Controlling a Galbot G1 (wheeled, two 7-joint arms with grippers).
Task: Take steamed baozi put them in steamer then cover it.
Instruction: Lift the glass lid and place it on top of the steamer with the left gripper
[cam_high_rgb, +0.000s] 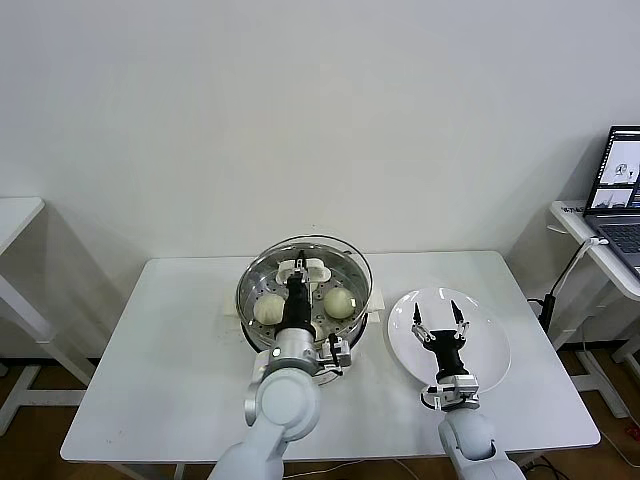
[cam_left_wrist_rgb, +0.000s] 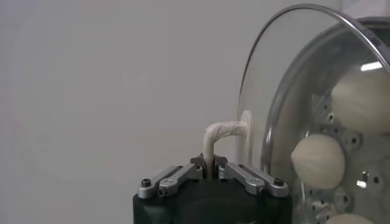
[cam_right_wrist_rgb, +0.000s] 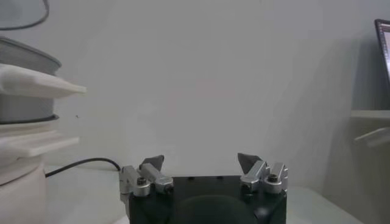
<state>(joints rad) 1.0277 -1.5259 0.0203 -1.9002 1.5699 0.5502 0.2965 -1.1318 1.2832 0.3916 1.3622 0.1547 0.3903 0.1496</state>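
While the left pincer (cam_left_wrist_rgb: 212, 165) pinches the cover (cam_high_rgb: 305, 262) by its white handle above the steamer (cam_high_rgb: 256, 325), baozi (cam_high_rgb: 340, 301) sit inside; the right pincer (cam_high_rgb: 441, 323) hangs spread over the plate (cam_high_rgb: 490, 350) on the surface (cam_high_rgb: 160, 380).

White rectangular table (cam_high_rgb: 150, 390) w/ rounded corners carries two things. The steamer (cam_high_rgb: 258, 330), shiny steel pot on white base, sits approx. mid-table, nearer the far edge than the near edge. A flat white plate (cam_high_rgb: 495, 350) lies towards the right edge, just beside the steamer w/ a small gap btwn them, not touching. A dark cable runs on the tabletop behind the steamer's base, seen in right wrist view; its end can't be made out.
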